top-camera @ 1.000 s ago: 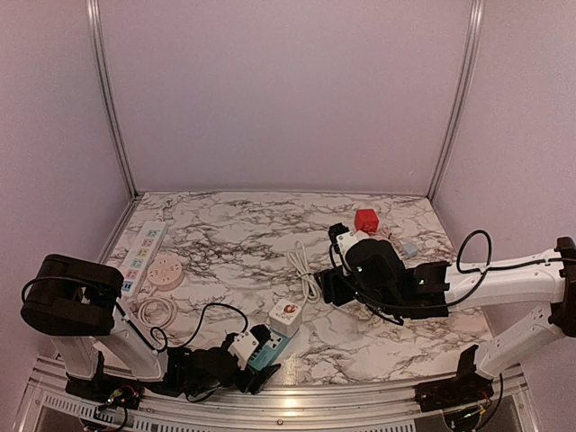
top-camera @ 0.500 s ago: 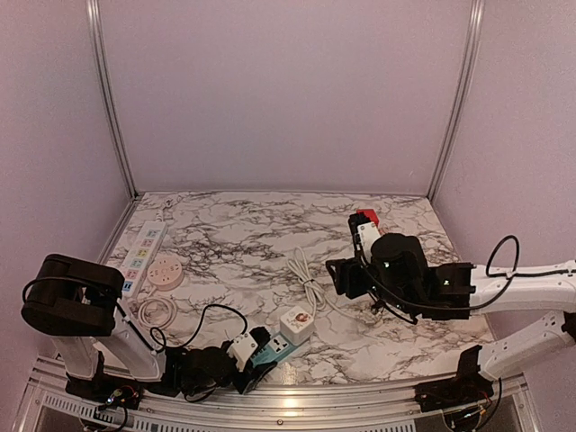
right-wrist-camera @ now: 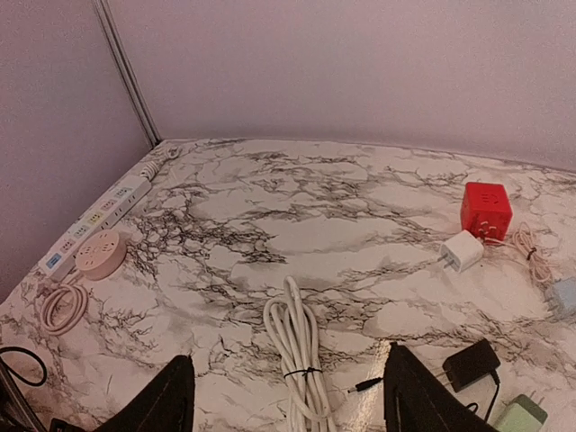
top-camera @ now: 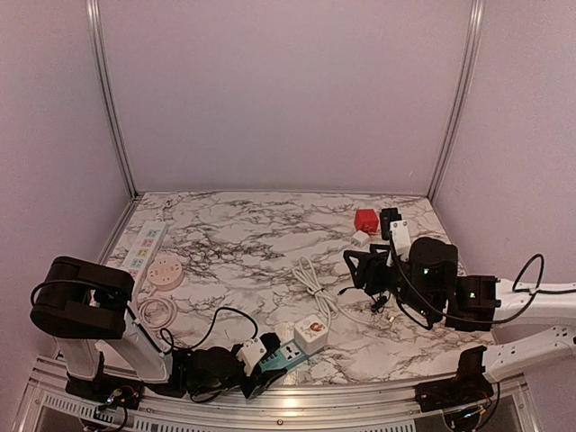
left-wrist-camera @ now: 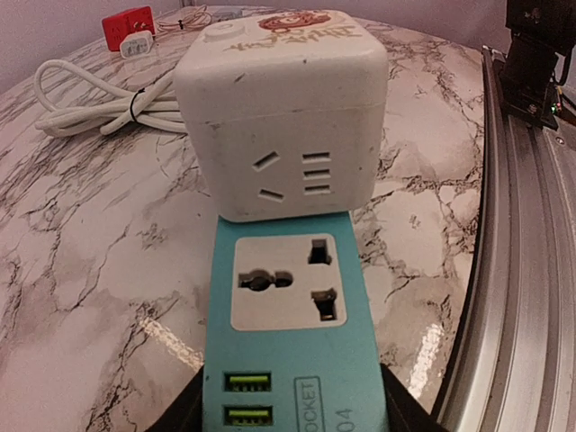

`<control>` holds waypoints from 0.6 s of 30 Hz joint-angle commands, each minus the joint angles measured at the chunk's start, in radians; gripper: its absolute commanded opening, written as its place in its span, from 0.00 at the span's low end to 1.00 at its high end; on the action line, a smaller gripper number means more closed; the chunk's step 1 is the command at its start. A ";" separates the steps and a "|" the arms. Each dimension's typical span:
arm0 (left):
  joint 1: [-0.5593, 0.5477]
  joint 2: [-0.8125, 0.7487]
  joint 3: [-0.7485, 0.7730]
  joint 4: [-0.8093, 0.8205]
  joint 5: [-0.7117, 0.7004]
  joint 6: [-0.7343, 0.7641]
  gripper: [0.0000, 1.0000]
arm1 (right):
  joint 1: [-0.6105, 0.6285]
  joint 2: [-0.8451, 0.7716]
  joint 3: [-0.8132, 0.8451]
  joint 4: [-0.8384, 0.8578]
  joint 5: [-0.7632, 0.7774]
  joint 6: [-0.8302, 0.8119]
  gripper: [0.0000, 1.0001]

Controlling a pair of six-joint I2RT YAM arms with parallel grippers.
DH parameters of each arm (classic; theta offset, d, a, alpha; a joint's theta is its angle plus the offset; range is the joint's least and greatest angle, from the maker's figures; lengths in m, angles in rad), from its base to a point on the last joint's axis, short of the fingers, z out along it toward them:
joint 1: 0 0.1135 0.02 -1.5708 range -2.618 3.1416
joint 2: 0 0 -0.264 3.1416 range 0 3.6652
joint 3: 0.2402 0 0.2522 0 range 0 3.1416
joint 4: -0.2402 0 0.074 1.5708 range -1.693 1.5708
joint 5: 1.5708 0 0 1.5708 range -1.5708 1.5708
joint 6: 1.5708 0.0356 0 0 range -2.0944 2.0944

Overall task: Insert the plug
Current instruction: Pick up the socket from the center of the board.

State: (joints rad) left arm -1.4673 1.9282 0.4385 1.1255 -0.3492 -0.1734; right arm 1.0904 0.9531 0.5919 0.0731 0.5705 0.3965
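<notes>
Adapter (left-wrist-camera: 288, 342): teal, socket face and two USB ports upward, lying low at the near edge of the table (top-camera: 243, 234); its far end touches the cube.
Cube (left-wrist-camera: 283, 99): white socket block with a printed top, one socket face turned toward the left wrist camera.
Left gripper (left-wrist-camera: 294, 396): down at the near edge, fingers clamped on the adapter's two sides.
Right gripper (right-wrist-camera: 290, 396): raised over the right half of the table, fingers apart, nothing between them.
Cord (right-wrist-camera: 297, 346): white, tied in a bundle, mid-table beyond the cube.
Right side: red block (right-wrist-camera: 486, 209) with a white charger (right-wrist-camera: 463, 250) just beside it.
Left side: power strip (right-wrist-camera: 94, 220) along the edge, a round pink socket (right-wrist-camera: 99, 254) beside it.
</notes>
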 commanded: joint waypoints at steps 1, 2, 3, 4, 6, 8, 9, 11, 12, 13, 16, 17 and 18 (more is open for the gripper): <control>-0.016 -0.002 -0.016 0.044 0.060 0.011 0.17 | 0.000 0.049 0.032 0.013 -0.004 0.002 0.65; -0.017 -0.012 -0.026 0.052 0.059 0.014 0.15 | 0.000 0.058 0.036 0.010 -0.007 0.002 0.65; -0.016 -0.020 -0.034 0.057 0.058 0.016 0.13 | 0.000 0.066 0.042 0.007 -0.008 0.002 0.65; -0.017 -0.028 -0.041 0.060 0.059 0.020 0.12 | -0.001 0.072 0.044 0.002 -0.008 0.003 0.65; -0.018 -0.045 -0.053 0.062 0.064 0.027 0.10 | 0.000 0.072 0.045 0.000 -0.003 0.005 0.65; -0.019 -0.059 -0.067 0.065 0.074 0.037 0.08 | 0.000 0.067 0.040 0.005 0.000 0.005 0.65; -0.019 -0.065 -0.070 0.067 0.077 0.041 0.07 | 0.000 0.066 0.038 0.009 -0.002 0.003 0.65; -0.022 -0.072 -0.075 0.071 0.091 0.049 0.03 | 0.000 0.065 0.038 0.010 -0.008 0.002 0.65; -0.023 -0.071 -0.074 0.073 0.101 0.054 0.00 | -0.001 0.065 0.039 0.009 -0.008 0.002 0.65; -0.026 -0.068 -0.070 0.076 0.112 0.057 0.00 | -0.001 0.064 0.039 0.008 -0.009 0.002 0.65; -0.034 -0.057 -0.057 0.072 0.143 0.069 0.00 | 0.001 0.063 0.037 0.010 -0.005 0.002 0.65; -0.038 -0.056 -0.053 0.070 0.145 0.073 0.00 | 0.000 0.064 0.037 0.010 -0.006 0.002 0.65; -0.040 -0.055 -0.050 0.069 0.150 0.077 0.00 | 0.000 0.065 0.038 0.010 -0.009 0.001 0.65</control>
State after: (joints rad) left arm -1.4784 1.8839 0.3710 1.1522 -0.2760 -0.1295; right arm 1.0904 1.0283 0.5919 0.0711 0.5648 0.3962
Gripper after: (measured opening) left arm 0.514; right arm 0.650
